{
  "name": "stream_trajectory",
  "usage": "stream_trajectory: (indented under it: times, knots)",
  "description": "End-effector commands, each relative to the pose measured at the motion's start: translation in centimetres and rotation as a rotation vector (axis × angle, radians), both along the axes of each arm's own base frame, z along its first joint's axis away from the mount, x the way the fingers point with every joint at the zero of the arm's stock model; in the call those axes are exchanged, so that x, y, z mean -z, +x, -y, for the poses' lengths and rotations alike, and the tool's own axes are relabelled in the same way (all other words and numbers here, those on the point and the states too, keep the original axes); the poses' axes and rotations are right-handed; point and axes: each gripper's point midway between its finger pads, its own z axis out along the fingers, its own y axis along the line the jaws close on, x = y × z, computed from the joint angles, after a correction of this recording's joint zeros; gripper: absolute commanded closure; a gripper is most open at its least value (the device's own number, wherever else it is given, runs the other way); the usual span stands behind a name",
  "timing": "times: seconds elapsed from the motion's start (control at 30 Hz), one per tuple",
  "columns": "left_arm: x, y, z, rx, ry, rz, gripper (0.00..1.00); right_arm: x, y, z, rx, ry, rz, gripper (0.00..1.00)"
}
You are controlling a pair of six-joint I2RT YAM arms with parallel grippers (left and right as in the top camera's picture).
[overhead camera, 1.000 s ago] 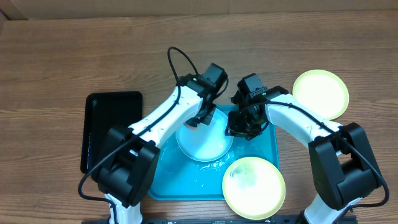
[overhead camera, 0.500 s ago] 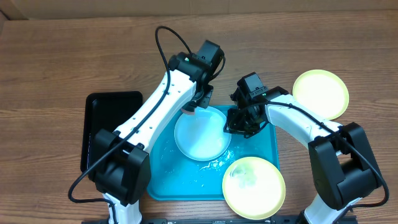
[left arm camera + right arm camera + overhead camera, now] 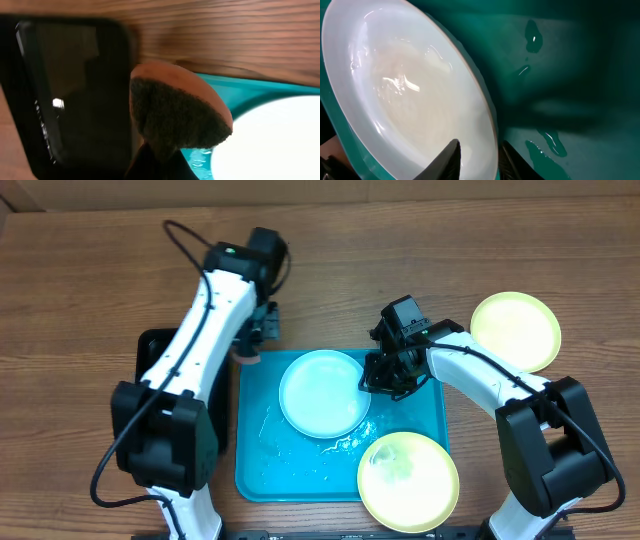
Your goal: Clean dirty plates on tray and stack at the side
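The right gripper [image 3: 384, 377] straddles the right-hand rim of the white plate [image 3: 322, 393], one finger inside the rim and one outside. The plate lies flat in the middle of the blue tray [image 3: 262, 470], which is wet. The left gripper [image 3: 250, 348] hangs over the gap between the blue tray and the black tray [image 3: 170, 345]. Its jaws are pressed together on a brown sponge [image 3: 175, 112], which is clear of the plate.

The hold looks like the weak point: a thin, wet rim about to be gripped at one edge only. If the plate is lifted this way it may sag, swivel or slip out and drop back into the water.

A green plate [image 3: 408, 479] with a faint smear sits close by on the tray's front right corner, overhanging the rim. A low swing to the right could knock it off.

The second green plate [image 3: 516, 330] on the table at the right seems to be the stacking spot. A plate set down off-centre there could slide off. The sponge may also drip on the table.
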Motion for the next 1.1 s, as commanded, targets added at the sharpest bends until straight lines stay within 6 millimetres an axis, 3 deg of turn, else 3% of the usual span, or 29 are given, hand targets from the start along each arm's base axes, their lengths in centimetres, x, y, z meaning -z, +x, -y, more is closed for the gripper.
stream_trajectory:
  times: [0.0, 0.37, 0.47, 0.53, 0.9, 1.07]
  knots:
    - [0.7, -0.7, -0.8, -0.051, -0.004, -0.028, 0.96, 0.4, 0.0, 0.0, 0.008, 0.009, -0.012, 0.73]
    - [1.5, -1.5, -3.5, -0.126, 0.016, -0.069, 0.96, 3.0, -0.1, 0.0, 0.008, -0.006, -0.056, 0.75]
    - [1.5, -1.7, -4.7, -0.164, 0.008, -0.079, 0.96, 3.8, -0.3, -0.1, 0.006, -0.006, -0.077, 0.82]
    - [1.5, -1.7, -5.5, -0.186, 0.006, -0.081, 0.96, 4.0, -0.4, -0.2, 0.005, 0.000, -0.083, 0.96]
    - [1.5, -1.7, -8.4, -0.249, 0.006, -0.083, 0.96, 3.5, -0.4, 0.1, 0.010, -0.020, -0.096, 0.96]
    - [1.5, -1.8, -9.5, -0.265, 0.000, -0.087, 0.96, 2.0, 0.8, 1.7, -0.005, -0.143, -0.053, 0.96]
